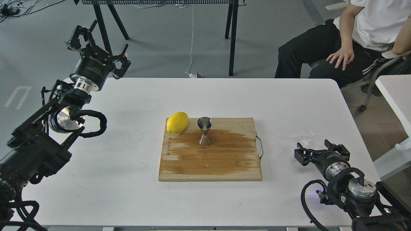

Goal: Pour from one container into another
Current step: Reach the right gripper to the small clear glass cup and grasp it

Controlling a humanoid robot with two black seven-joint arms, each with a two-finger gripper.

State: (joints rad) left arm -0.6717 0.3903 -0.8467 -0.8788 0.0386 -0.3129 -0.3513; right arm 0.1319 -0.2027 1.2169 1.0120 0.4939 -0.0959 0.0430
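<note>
The steel jigger (pixel 204 131) is a shiny hourglass, two cones joined at a thin waist, standing upright with its open mouth up. It stands on the wooden cutting board (pixel 210 163), a little behind the board's middle, on a dark wet-looking stain that covers much of the wood. The glass cup (pixel 304 134) is clear and colourless, so faint against the white bench (pixel 128 106) that only its round rim and some glints show; it sits on the bench right of the board, well apart from it.

There is one jigger, one cup, one board and one yellow lemon (pixel 177 122). The lemon lies on the board's back left corner, just beside the jigger but not touching it.

The left pincer (pixel 96 43) is raised above the bench's back left corner, far left of the board, its fingers spread wide and holding nothing. The right pincer (pixel 316 150) is low over the bench right of the board, just in front of the cup, its fingers parted with nothing between them; whether it touches the cup I cannot tell.

Bare bench surrounds the board on every side. A seated person (pixel 353 35) is beyond the back right corner of the bench.
</note>
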